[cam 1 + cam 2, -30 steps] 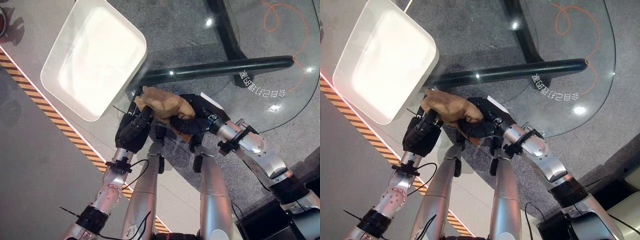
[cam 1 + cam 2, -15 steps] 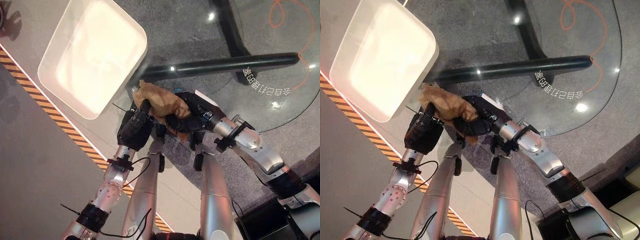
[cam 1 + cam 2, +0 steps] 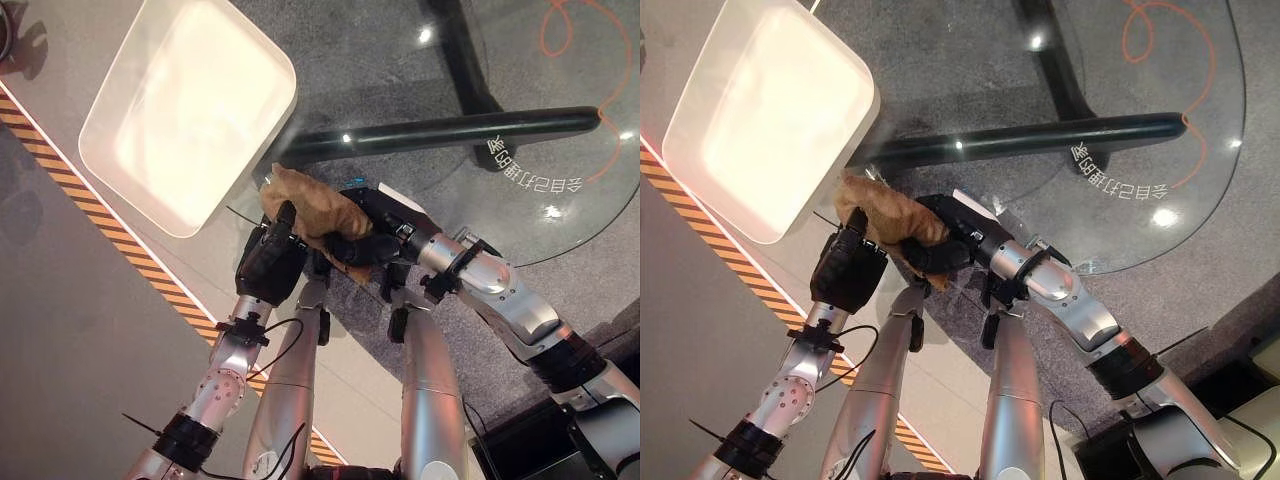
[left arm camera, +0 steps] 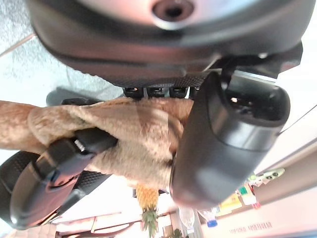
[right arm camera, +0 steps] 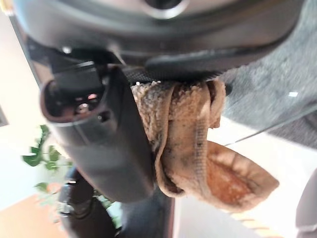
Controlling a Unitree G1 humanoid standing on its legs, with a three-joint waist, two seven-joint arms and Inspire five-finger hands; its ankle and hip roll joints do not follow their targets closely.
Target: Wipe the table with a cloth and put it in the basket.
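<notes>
Item, brown cloth (image 3: 312, 207): I am clutching it in my right hand alone, fingers curled, my left hand (image 3: 268, 262) open at it, beside the white basket (image 3: 255, 55); transfer step, next needing a carry over its rim

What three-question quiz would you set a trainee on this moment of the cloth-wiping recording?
1. True or false: the brown cloth already lies inside the white basket.
2. Which hands have fingers curled on the cloth? A) the left hand alone B) the right hand alone C) both
3. Fill in: the cloth is bunched at the edge of the glass ____.

Key
1. False: it is bunched between the two hands, beside the basket's near corner.
2. B: only the right hand's thumb and fingers are closed on the fabric; the left hand is still open at it.
3. table
</notes>
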